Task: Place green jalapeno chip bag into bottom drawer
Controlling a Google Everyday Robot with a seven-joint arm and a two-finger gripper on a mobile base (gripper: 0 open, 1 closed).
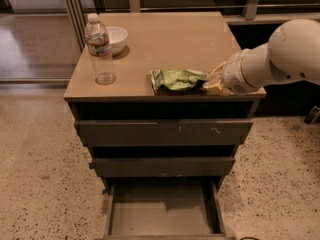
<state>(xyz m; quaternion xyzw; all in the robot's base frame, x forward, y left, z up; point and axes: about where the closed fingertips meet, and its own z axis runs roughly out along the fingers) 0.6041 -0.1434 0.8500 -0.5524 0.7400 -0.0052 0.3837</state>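
Note:
The green jalapeno chip bag (177,79) lies near the front edge of the cabinet top, light green and crinkled. My gripper (214,80) is at the bag's right end, shut on its edge. The white arm reaches in from the right. The bottom drawer (162,216) is pulled open below, its flat floor bare. The bag is well above it and slightly to the right of its middle.
A clear water bottle (99,49) stands on the left of the cabinet top (165,39), with a white bowl (115,38) behind it. The top drawer (162,132) and the middle drawer (162,166) stick out slightly. The floor is speckled stone.

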